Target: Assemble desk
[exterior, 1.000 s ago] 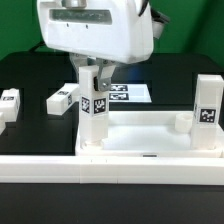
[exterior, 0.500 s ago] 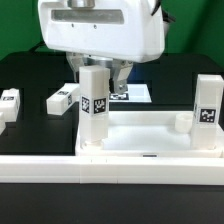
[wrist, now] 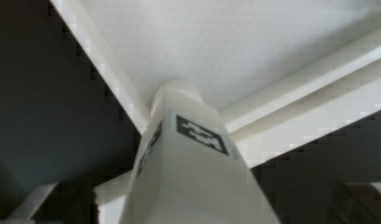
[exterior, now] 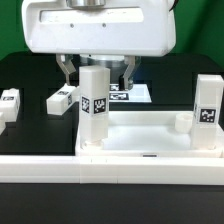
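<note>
Exterior view, nearest first: the desk top (exterior: 150,148), a white tray with a raised rim, lies flat on the black table (exterior: 35,135), a separate long white bar running across the foreground in front of it. At its corner on the exterior view's left a white square-section leg (exterior: 95,105) stands upright, tag towards the camera, its foot set at the tray's corner. At the corner on the exterior view's right a second leg (exterior: 208,112) also stands upright and shows a tag. A small white stub (exterior: 181,122) sits just beside it on the tray; what it is cannot be told

Over the first leg hangs the gripper (exterior: 97,82) with its jaws spread wide. One of its fingers (exterior: 127,75) stands on each side of the leg's upper part, with a visible gap between finger and leg, so nothing is grasped

Farther back, on the table to the exterior view's left of the tray, a third leg (exterior: 62,100) lies on its side and a fourth leg (exterior: 10,102) lies at the frame's edge, well apart from it. Behind the upright leg the marker board (exterior: 132,95) lies flat, partly hidden. Beyond the table is a green backdrop (exterior: 10,30)

Wrist view: dark blurred fingertips (wrist: 45,205) sit at the edges, clear of the leg (wrist: 183,175), which runs away from the lens with its tag showing; past it lie the desk top (wrist: 258,50) and the table (wrist: 45,100)
</note>
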`<control>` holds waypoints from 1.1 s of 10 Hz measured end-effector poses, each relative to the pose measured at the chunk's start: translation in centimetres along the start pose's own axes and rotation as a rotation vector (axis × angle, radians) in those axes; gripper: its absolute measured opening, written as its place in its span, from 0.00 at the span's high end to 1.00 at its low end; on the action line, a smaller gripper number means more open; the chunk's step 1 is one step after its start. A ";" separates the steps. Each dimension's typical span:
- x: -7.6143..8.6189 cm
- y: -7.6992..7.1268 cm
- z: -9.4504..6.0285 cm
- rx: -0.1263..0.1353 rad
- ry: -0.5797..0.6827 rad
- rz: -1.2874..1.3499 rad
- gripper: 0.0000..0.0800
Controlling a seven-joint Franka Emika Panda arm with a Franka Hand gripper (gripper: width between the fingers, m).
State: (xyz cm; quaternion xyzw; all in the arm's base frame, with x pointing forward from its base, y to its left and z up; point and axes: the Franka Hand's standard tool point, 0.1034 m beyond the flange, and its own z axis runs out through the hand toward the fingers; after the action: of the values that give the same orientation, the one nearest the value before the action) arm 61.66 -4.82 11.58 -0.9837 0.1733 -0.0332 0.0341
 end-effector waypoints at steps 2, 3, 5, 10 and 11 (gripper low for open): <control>0.1 0.1 0.0 -0.003 0.005 -0.223 0.19; 0.2 0.1 0.0 -0.004 0.012 -0.309 0.19; 0.2 0.2 0.1 -0.007 0.016 -0.484 0.19; 0.4 0.6 0.1 -0.022 0.025 -0.816 0.19; 0.4 0.6 0.1 -0.022 0.026 -0.816 0.31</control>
State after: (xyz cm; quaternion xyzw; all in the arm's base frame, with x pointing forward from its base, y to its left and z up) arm 61.88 -5.53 11.49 -0.9716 -0.2304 -0.0543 0.0053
